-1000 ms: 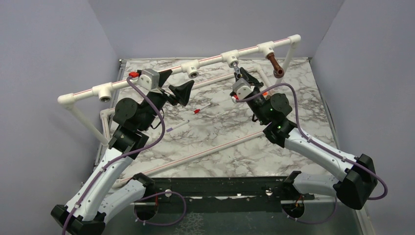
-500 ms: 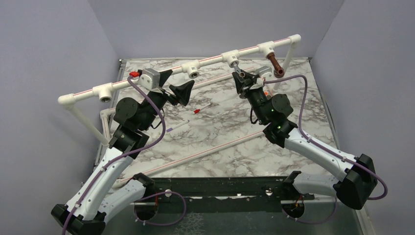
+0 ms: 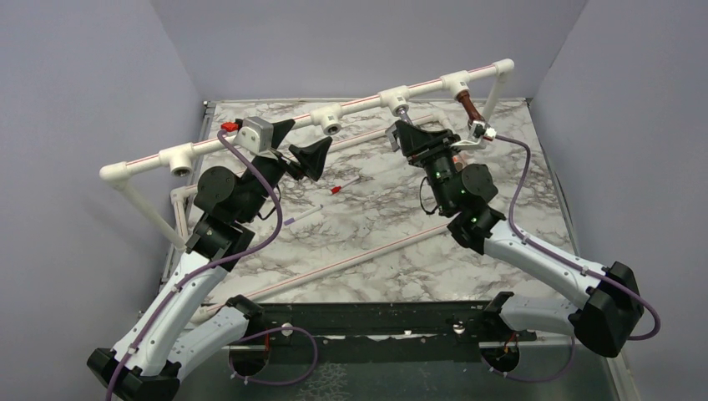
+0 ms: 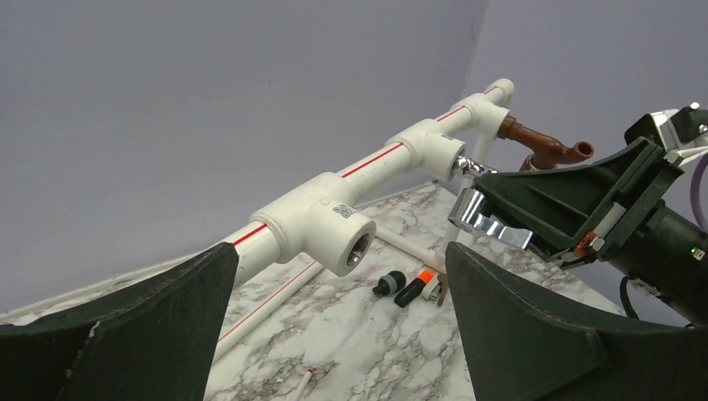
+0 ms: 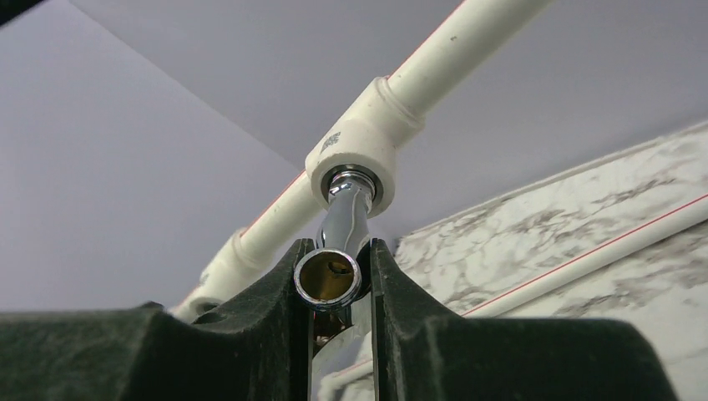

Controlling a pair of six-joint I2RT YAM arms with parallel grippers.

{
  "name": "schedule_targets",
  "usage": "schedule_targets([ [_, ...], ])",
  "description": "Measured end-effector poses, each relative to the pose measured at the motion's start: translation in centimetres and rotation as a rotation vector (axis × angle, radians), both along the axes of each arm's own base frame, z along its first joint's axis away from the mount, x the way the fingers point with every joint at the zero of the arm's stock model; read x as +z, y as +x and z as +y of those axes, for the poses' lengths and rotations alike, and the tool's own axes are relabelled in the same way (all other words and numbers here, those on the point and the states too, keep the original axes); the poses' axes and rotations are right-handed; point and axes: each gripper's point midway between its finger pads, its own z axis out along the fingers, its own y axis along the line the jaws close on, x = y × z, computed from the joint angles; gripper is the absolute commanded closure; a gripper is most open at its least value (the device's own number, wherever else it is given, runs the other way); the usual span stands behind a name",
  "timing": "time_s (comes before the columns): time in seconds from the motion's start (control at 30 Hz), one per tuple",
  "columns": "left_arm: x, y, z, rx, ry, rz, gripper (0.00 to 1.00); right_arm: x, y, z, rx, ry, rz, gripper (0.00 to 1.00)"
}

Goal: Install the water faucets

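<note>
My right gripper is shut on the chrome faucet. Its threaded end sits in a white tee socket on the raised pipe rail. The spout mouth faces the right wrist camera between my fingers. The left wrist view shows the chrome lever at the right gripper. The reddish-brown faucet hangs from the tee to the right and shows in the left wrist view too. My left gripper is open and empty, just before an empty tee socket.
Another empty tee sits at the rail's left end. On the marble table lie a red-tipped stick, a purple-tipped stick, a long thin pipe and small black, grey and orange fittings.
My right wrist has rotated about the chrome faucet's axis while holding it at the tee; the wrist camera swung from the left round to the right. The left arm has not moved.
</note>
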Motion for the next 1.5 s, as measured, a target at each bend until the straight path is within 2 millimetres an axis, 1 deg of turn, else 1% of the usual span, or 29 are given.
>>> schedule_targets([
  [0.3,0.0,0.0,0.0,-0.002,-0.005,0.005,0.05,0.1,-0.1,0.1,0.064,0.341,0.142,0.99],
  [0.47,0.0,0.0,-0.1,-0.007,-0.010,0.008,0.05,0.1,-0.3,0.0,0.090,0.474,0.210,0.99],
  [0.67,0.0,-0.1,-0.3,-0.013,-0.013,0.010,0.05,0.0,-0.5,0.0,0.105,0.562,0.279,0.99],
  [0.87,0.0,-0.2,-0.4,-0.021,-0.014,0.011,0.05,-0.1,-0.6,-0.2,0.106,0.589,0.308,0.99],
  [1.0,-0.1,-0.2,-0.4,-0.021,-0.014,0.012,0.05,-0.2,-0.6,-0.1,0.107,0.597,0.316,0.85],
  [1.17,-0.1,-0.1,-0.5,-0.021,-0.013,0.014,0.05,-0.2,-0.6,-0.2,0.104,0.600,0.323,0.62],
  [1.3,-0.3,0.0,-0.5,-0.020,-0.010,0.018,0.05,0.2,-0.8,-0.4,0.120,0.671,0.340,0.46],
  [1.4,-0.5,0.2,-0.6,-0.019,-0.008,0.023,0.05,0.5,-1.1,-0.7,0.125,0.711,0.356,0.41],
  [1.5,-0.6,0.3,-0.6,-0.019,-0.006,0.026,0.05,0.9,-1.5,-1.2,0.125,0.725,0.358,0.39],
])
